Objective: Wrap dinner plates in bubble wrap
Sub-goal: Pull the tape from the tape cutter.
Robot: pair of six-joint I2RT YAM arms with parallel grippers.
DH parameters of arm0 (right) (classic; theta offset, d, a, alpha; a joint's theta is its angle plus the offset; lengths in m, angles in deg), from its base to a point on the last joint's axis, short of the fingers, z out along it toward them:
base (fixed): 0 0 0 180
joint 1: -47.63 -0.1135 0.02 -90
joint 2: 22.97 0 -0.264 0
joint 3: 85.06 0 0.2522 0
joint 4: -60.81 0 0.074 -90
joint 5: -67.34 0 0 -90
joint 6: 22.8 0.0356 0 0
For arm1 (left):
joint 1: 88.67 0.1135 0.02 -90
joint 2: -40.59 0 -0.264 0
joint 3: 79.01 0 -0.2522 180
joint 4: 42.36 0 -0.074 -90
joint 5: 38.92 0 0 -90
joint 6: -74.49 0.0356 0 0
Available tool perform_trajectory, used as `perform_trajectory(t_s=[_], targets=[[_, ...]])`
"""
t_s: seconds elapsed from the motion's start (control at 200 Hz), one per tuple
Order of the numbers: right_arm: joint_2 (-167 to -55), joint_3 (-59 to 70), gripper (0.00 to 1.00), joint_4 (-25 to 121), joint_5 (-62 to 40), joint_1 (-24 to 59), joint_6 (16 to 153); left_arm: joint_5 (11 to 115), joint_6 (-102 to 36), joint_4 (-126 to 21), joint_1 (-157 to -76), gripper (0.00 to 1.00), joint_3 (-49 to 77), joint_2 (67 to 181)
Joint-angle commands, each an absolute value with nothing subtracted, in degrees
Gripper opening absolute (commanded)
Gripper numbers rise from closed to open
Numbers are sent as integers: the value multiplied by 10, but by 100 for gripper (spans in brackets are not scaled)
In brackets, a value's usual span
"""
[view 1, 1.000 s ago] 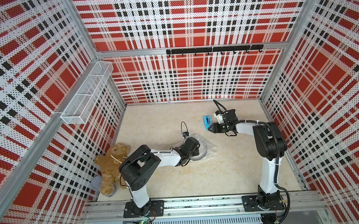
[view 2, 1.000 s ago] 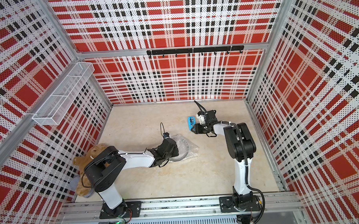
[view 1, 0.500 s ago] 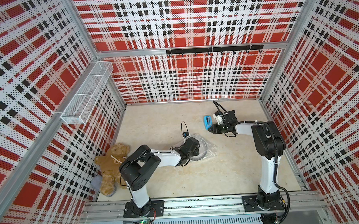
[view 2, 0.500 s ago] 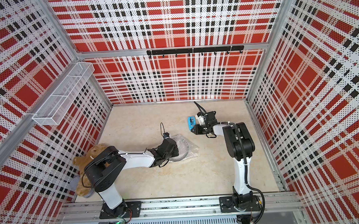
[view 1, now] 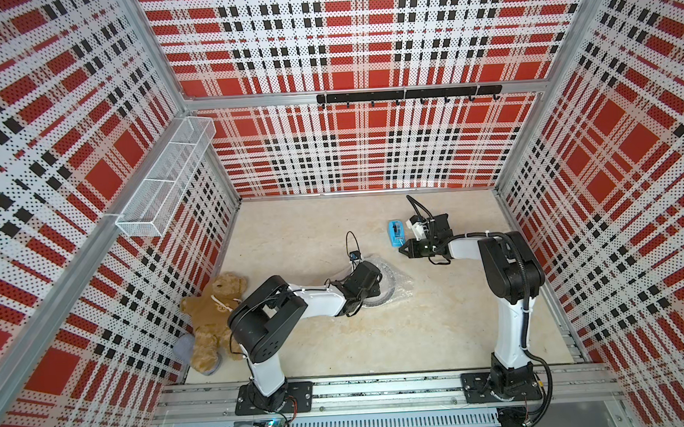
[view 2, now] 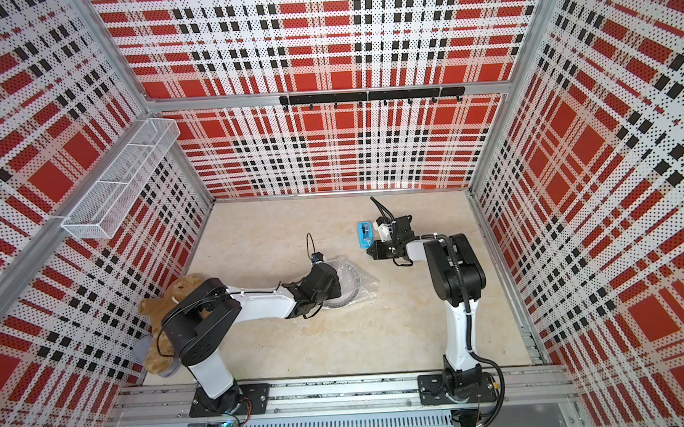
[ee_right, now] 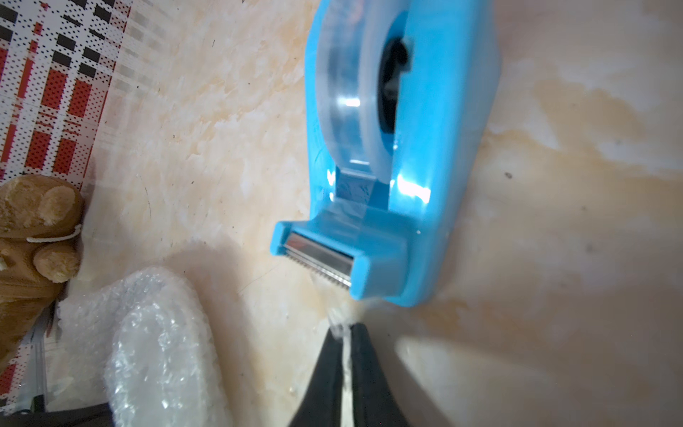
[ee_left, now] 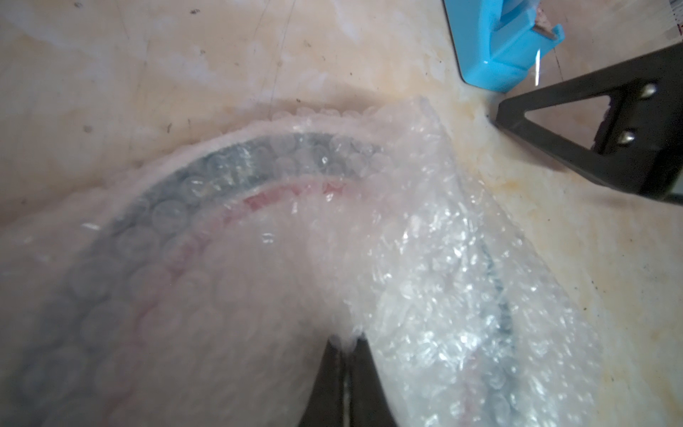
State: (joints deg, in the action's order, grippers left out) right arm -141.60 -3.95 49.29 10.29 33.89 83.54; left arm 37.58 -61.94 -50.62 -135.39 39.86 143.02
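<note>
Plate lies flat near the middle of the table, covered by wrap. In both top views the left arm's wrist hides most of it. Only the right-hand rim and a crumpled wrap edge show.

Left wrist view: the plate's dark rim band and red inner ring show blurred through the bubbles. The wrap is folded over in a thicker, crinkled layer on one side. Left claw closed, tips pinching a fold of wrap over the plate's white centre.

Right wrist view: right claw closed, tips together on a thin clear strip of tape. The strip runs from the serrated cutter of the dispenser. The claw sits low over the table, just beside the cutter end.

Both top views: the blue dispenser lies behind the plate and to its right, near but apart. The right claw is at its near end.

Bear sprawled at the table's left edge against the wall, well apart from the plate. Wire basket on the left wall. Black hook rail on the back wall.
</note>
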Motion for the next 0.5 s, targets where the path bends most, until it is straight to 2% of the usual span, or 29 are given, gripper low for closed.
perform_trajectory(t_s=[0.0, 0.105, 0.496], targets=[[-1380, -52, 4, 506, 98, 342, 835, 421, -615, -638, -1367, 0, 423, 1478], [-1364, -52, 0, 503, 108, 346, 847, 421, -614, -639, -1367, 0, 421, 1481], [-1351, 9, 0, 444, 142, 348, 860, 424, -612, -640, -1367, 0, 418, 1485]])
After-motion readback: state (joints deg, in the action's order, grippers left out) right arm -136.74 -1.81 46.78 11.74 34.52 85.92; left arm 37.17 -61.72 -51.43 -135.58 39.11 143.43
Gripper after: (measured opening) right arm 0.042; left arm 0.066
